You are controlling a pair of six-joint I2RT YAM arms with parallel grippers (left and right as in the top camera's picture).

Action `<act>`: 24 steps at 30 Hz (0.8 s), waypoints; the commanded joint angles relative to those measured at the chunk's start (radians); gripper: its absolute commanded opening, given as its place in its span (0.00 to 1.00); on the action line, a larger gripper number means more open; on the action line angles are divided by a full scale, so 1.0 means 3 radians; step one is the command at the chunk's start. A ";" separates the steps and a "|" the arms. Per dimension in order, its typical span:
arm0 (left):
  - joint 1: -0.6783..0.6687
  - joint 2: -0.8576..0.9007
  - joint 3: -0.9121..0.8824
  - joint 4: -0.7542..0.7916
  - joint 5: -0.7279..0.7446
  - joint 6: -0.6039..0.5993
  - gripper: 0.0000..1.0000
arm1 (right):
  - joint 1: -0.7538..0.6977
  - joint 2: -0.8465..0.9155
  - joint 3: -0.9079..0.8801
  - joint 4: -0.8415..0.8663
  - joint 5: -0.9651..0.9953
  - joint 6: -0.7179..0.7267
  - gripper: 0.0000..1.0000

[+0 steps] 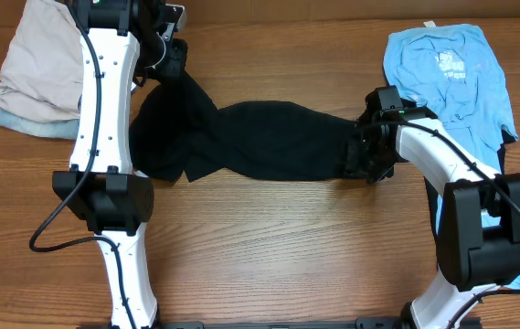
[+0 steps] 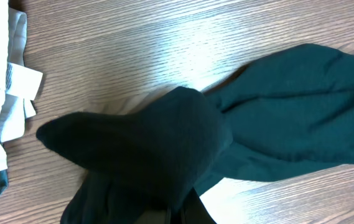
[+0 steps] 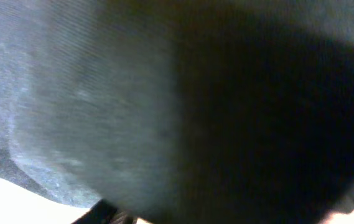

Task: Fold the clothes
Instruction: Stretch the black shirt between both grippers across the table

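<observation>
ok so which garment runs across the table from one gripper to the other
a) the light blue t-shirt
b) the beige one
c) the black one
c: the black garment reaches from the left gripper to the right gripper, while the light blue T-shirt lies at the far right and the beige garment is piled at the far left.

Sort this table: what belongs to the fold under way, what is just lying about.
In the fold: black garment, left hand gripping one end, right hand at the other.
Lying about: light blue T-shirt, beige pile, pale blue piece under it.
</observation>
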 commanded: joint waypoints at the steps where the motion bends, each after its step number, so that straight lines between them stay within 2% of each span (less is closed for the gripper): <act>1: -0.0005 -0.0008 -0.0001 0.0038 0.0025 -0.0045 0.04 | -0.0009 -0.0033 -0.0027 0.0084 -0.0018 0.0008 0.28; 4: -0.0005 -0.0009 -0.0001 0.0051 0.0025 -0.0045 0.04 | -0.0009 -0.0033 -0.0027 0.0139 0.0042 0.0009 0.20; 7: -0.0005 -0.0010 -0.0001 0.0051 0.0025 -0.0045 0.04 | -0.0009 -0.0033 -0.0027 0.0140 0.0161 0.0009 0.19; 8: -0.0005 -0.0010 -0.0001 0.0051 0.0025 -0.0045 0.04 | -0.0009 -0.0033 -0.0027 0.0122 0.0205 0.0009 0.20; 11: -0.0005 -0.0010 -0.0001 0.0055 0.0024 -0.0043 0.04 | -0.0009 -0.0033 -0.0036 0.0089 0.0306 0.0009 0.37; 14: -0.0005 -0.0010 -0.0001 0.0074 0.0013 -0.0045 0.04 | -0.0009 -0.0032 -0.0099 0.0165 0.0354 0.0010 0.41; 21: -0.0005 -0.0010 -0.0001 0.0103 0.0013 -0.0045 0.04 | -0.0008 -0.0023 -0.0164 0.0301 0.0276 0.0024 0.41; 22: -0.0005 -0.0010 -0.0001 0.0103 0.0014 -0.0045 0.04 | -0.0008 -0.0023 -0.0164 0.0319 0.0248 0.0023 0.40; 24: -0.0004 -0.0010 -0.0001 0.0100 0.0014 -0.0045 0.04 | -0.0008 -0.0023 -0.0164 0.0348 0.0225 0.0024 0.31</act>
